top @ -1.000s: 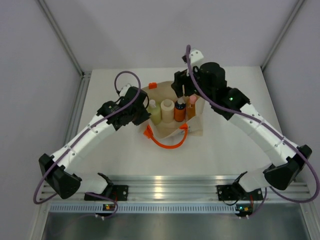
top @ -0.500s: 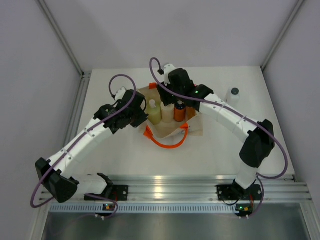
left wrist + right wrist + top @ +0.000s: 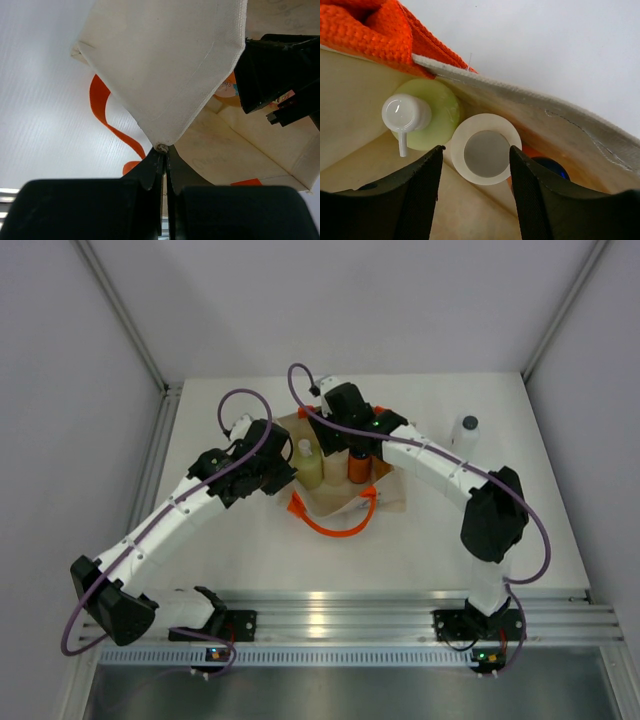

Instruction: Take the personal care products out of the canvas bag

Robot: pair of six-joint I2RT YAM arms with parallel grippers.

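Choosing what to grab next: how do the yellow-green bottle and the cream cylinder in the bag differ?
The yellow-green bottle has a white pump cap with a spout; the cream cylinder has a flat round top. The cream cylinder sits between the right gripper's fingers; the yellow-green bottle lies outside them. Both stand upright, side by side, in the canvas bag.

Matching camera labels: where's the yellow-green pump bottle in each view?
Top external: yellow-green bottle at the left end of the canvas bag.
Left wrist: not in view.
Right wrist: upper left, beside the cream cylinder.
Shared landmark: the canvas bag, in all three.
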